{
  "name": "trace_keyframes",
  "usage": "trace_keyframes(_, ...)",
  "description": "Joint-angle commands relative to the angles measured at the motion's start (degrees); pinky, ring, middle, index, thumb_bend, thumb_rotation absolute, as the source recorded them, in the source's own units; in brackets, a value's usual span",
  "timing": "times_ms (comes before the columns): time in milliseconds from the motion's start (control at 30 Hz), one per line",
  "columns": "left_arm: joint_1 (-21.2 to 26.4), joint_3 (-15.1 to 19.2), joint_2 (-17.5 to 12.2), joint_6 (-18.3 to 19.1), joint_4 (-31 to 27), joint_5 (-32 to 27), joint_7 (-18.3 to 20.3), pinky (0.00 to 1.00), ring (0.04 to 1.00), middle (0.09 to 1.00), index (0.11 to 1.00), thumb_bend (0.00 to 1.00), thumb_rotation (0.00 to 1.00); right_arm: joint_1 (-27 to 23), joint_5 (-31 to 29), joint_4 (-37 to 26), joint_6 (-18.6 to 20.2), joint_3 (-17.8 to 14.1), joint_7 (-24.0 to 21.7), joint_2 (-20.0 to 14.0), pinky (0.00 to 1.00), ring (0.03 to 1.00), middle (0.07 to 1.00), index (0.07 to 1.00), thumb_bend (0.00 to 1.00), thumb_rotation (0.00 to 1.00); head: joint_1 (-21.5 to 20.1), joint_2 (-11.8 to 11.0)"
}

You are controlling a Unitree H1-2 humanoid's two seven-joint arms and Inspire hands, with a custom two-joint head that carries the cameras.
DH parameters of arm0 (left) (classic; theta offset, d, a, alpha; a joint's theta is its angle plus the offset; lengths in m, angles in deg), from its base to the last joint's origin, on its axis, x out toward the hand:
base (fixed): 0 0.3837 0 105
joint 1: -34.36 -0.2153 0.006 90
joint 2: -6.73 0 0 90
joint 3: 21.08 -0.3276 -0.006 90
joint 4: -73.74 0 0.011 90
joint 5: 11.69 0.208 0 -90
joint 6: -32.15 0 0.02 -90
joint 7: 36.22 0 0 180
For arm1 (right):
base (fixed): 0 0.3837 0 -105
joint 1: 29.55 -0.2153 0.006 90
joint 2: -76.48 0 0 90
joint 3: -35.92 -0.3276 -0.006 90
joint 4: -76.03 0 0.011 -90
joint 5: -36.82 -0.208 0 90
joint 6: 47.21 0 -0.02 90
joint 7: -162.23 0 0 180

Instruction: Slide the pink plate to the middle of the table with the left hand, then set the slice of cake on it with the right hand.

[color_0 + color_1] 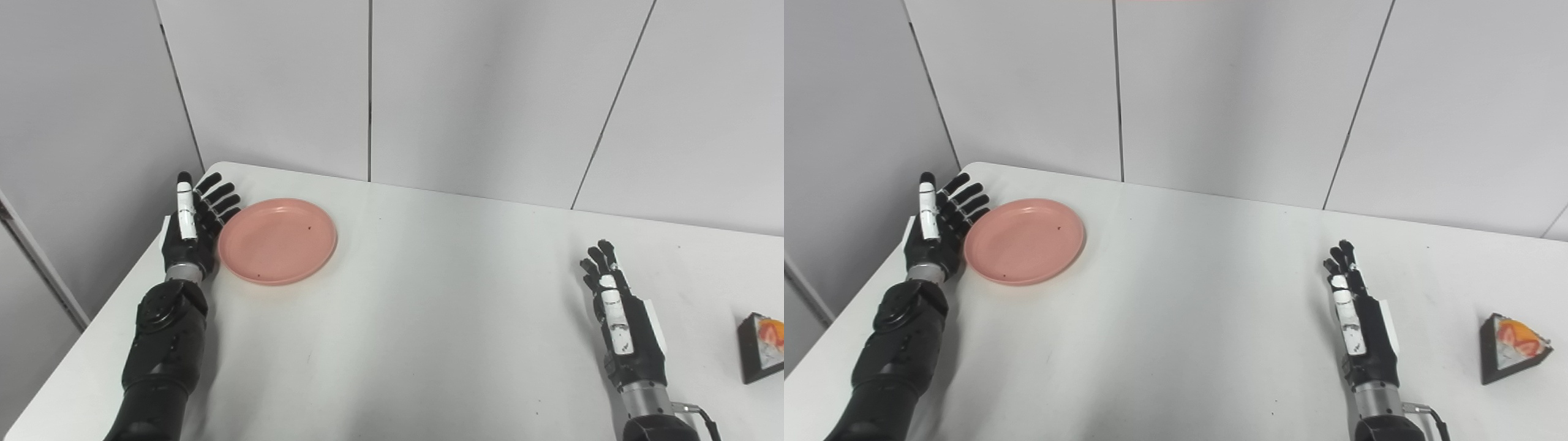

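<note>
The pink plate (277,239) lies empty on the white table (429,318) at the far left. My left hand (195,223) stands open just left of the plate, fingers spread and pointing away, its palm side against the plate's left rim. The slice of cake (1511,347), a dark wedge with an orange and white top, sits at the far right of the table. My right hand (1356,318) is open and empty, resting on edge on the table well left of the cake.
Grey wall panels (367,92) rise behind the table's far edge. The table's left edge (122,288) runs close beside my left arm. Bare table surface stretches between the plate and my right hand.
</note>
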Motion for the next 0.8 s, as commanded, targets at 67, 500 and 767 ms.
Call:
trace_keyframes(67,0.8,-1.4,2.5,-0.6,-1.1,1.1,-0.5,0.66,0.689,0.700,0.698,0.70,1.00,0.7,0.1,-0.4,-1.2,-0.2,0.0,-0.1,0.97,0.943,0.960,0.975,0.46,0.93,0.0,0.1)
trace_keyframes(500,-1.6,-7.1,6.2,3.0,-7.7,5.5,-0.7,0.69,0.717,0.717,0.710,0.70,1.00,0.6,0.5,0.0,-1.8,-0.2,0.0,-0.3,0.98,0.937,0.955,0.972,0.45,0.92,-0.7,0.4)
trace_keyframes(767,-3.8,-11.0,8.7,7.4,-12.7,7.5,-0.6,0.72,0.753,0.748,0.743,0.69,1.00,0.7,0.3,-0.6,-0.7,-0.1,-0.2,-0.3,0.99,0.948,0.967,0.982,0.47,0.91,-1.6,0.7)
